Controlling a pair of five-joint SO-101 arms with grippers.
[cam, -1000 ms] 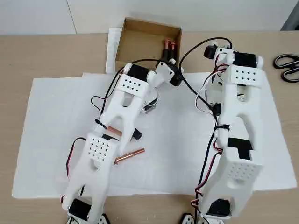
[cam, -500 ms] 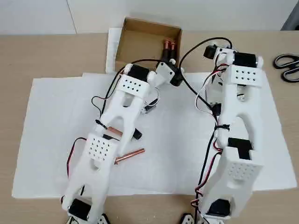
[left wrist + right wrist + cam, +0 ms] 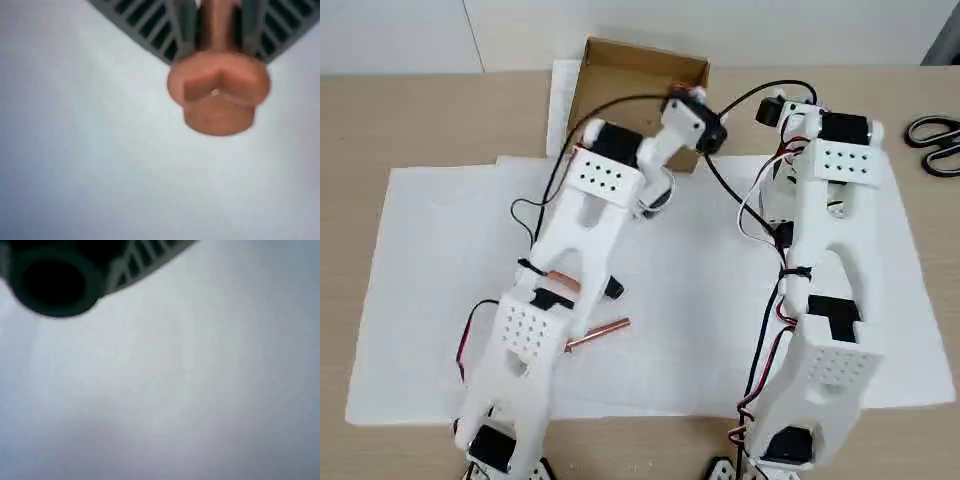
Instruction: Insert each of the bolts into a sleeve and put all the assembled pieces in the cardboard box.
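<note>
My left gripper (image 3: pixel 217 30) is shut on a copper bolt (image 3: pixel 218 92), whose hexagonal head points at the camera from between the grey fingers. From above, the left gripper (image 3: pixel 685 105) hangs over the near right corner of the cardboard box (image 3: pixel 620 75). A black sleeve (image 3: pixel 50 285) shows its open end in the right wrist view, held beside a ribbed grey finger (image 3: pixel 145 260) over white paper. The right arm (image 3: pixel 835 200) covers its own gripper in the high view. One loose copper bolt (image 3: pixel 598 335) lies on the paper beside the left arm's base, and another copper piece (image 3: pixel 560 282) lies under that arm.
A large white paper sheet (image 3: pixel 430 270) covers the middle of the wooden table. Scissors (image 3: pixel 935 140) lie at the far right edge. Black and red cables (image 3: pixel 740 100) loop between the two arms near the box.
The left arm has stretched forward and risen, carrying its gripper from the front of the box to over the box's right corner. The right arm has stayed still.
</note>
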